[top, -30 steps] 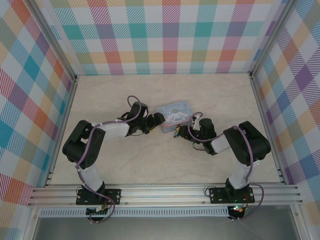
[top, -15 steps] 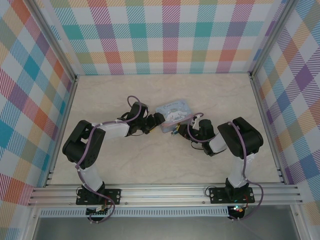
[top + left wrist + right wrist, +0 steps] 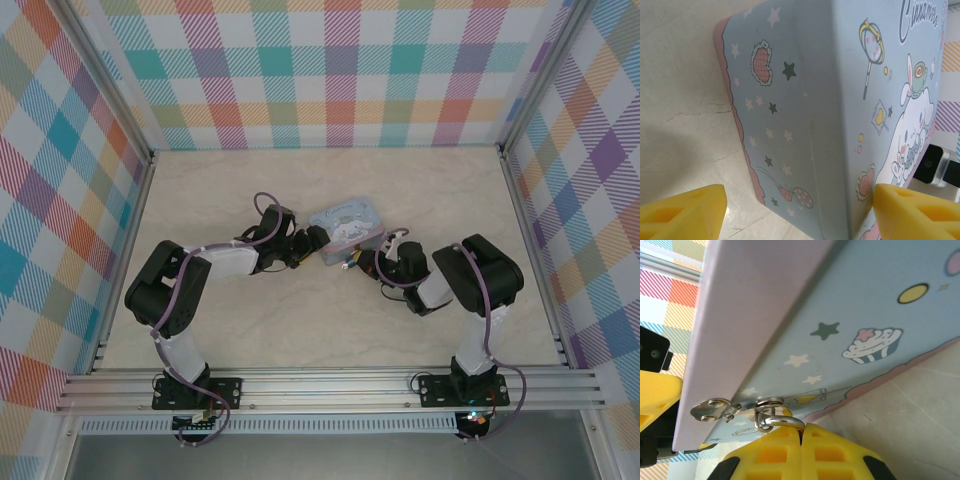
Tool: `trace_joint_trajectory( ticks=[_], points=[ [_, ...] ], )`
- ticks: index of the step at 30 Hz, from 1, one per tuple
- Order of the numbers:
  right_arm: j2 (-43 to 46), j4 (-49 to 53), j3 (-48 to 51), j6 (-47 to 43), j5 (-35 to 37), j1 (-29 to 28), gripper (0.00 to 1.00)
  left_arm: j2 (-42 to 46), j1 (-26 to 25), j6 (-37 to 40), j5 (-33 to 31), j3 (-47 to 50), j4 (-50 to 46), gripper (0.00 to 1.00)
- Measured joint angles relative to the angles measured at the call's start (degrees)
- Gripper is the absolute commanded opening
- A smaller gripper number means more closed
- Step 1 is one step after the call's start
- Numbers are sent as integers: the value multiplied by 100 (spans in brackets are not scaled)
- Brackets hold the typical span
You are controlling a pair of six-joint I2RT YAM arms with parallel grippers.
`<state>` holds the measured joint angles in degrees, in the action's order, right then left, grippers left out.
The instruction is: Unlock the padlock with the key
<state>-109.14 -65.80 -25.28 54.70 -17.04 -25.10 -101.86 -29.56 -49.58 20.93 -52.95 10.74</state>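
Note:
My right gripper (image 3: 801,437) is shut on the padlock. The padlock's silvery shackle (image 3: 785,422) shows, curving out from between the yellow fingers (image 3: 771,456) and hooked through the metal ring (image 3: 768,403) on the side of the pale blue tin (image 3: 860,305). The padlock's blue body shows past the fingertips from above, and the key is hidden. From above, the right gripper (image 3: 360,262) sits at the tin's near edge. My left gripper (image 3: 800,215) is open, one finger on each side of a corner of the tin (image 3: 805,100). From above, the left gripper (image 3: 318,243) is at the tin's left end.
The tin (image 3: 346,226) with the white cartoon character lies mid-table on the pale marbled top (image 3: 250,330), between the two arms. Checked walls and aluminium rails (image 3: 330,385) close in the table. Part of the right arm (image 3: 940,167) shows beyond the tin.
The right arm has drawn in to the left, closer to the tin, and the tin has shifted slightly. The left arm has stayed put.

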Motion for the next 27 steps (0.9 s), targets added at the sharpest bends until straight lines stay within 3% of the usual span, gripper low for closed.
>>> trace_joint_trajectory(
  ticks=[19,27],
  points=[
    [310,175,129,44,74,234,0,33,-7,-11,0,68,39,77],
    [960,688,380,-50,264,448,0,59,-26,-11,-61,96,37,79]
  ],
)
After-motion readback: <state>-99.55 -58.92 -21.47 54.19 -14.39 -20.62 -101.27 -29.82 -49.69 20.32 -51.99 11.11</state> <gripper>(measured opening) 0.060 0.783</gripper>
